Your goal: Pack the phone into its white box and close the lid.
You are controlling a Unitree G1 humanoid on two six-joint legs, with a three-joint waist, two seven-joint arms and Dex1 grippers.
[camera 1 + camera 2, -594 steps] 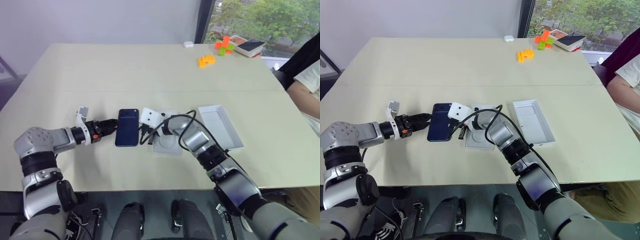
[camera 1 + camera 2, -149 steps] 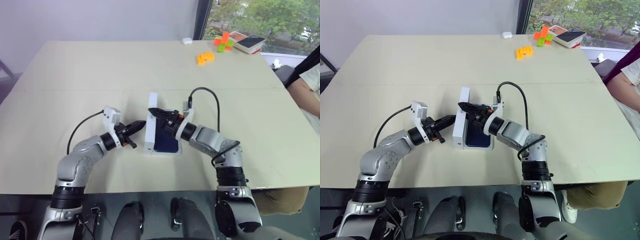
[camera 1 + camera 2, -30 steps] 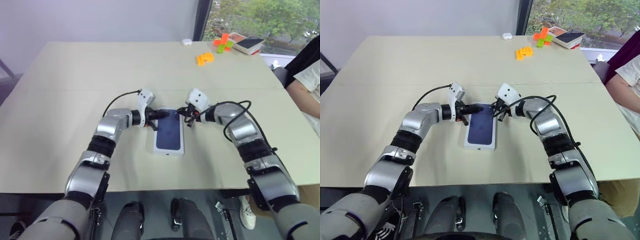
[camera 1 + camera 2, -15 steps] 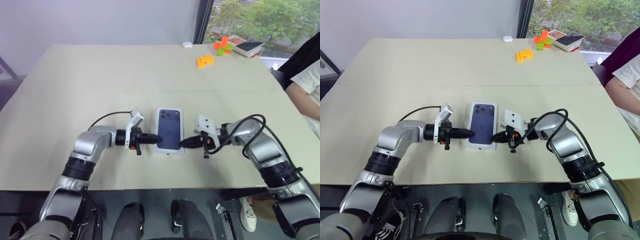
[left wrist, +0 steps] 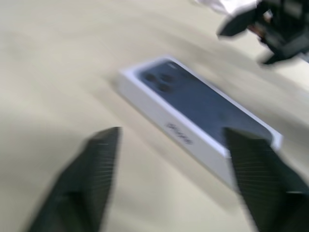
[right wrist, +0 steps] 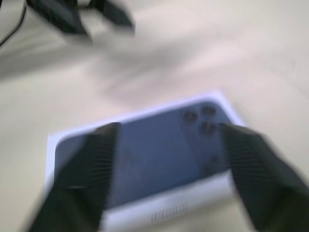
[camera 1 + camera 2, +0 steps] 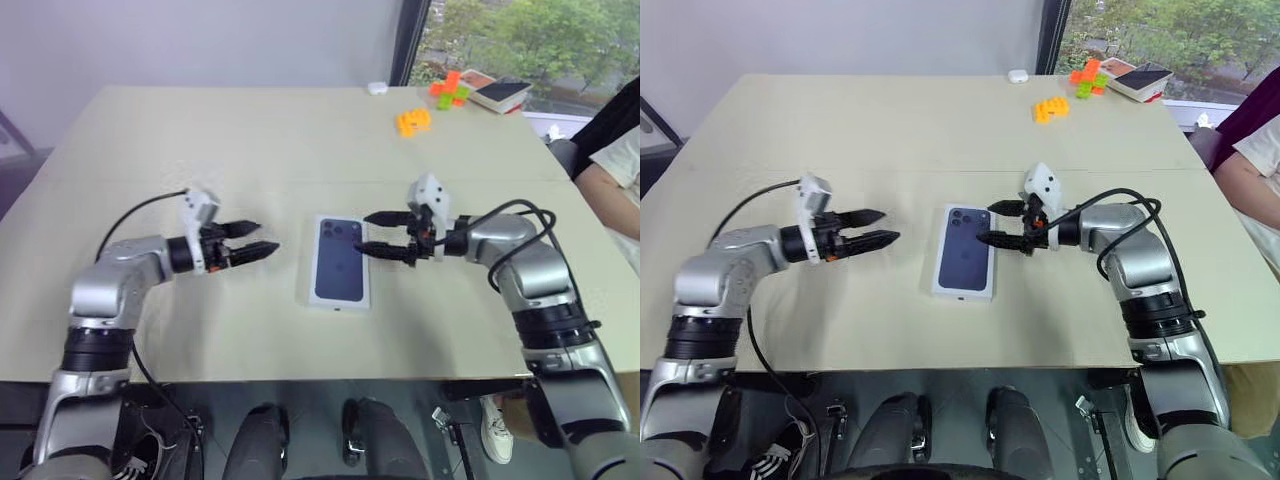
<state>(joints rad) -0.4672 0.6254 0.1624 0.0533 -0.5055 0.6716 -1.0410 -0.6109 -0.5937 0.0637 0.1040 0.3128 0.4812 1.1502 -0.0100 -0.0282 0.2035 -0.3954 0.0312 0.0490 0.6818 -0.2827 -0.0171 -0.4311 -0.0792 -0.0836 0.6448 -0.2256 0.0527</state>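
Closed, the lid (image 7: 340, 262) is a flat white cardboard slab, apparently glossy-printed; left hand (image 7: 252, 243) and right hand (image 7: 380, 233) spread, empty.

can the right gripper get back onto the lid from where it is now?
Probably yes. The right gripper is open and hangs just beside the lid, its fingertips over the lid's right edge. Nothing sits between them, and the left gripper is off to the other side.
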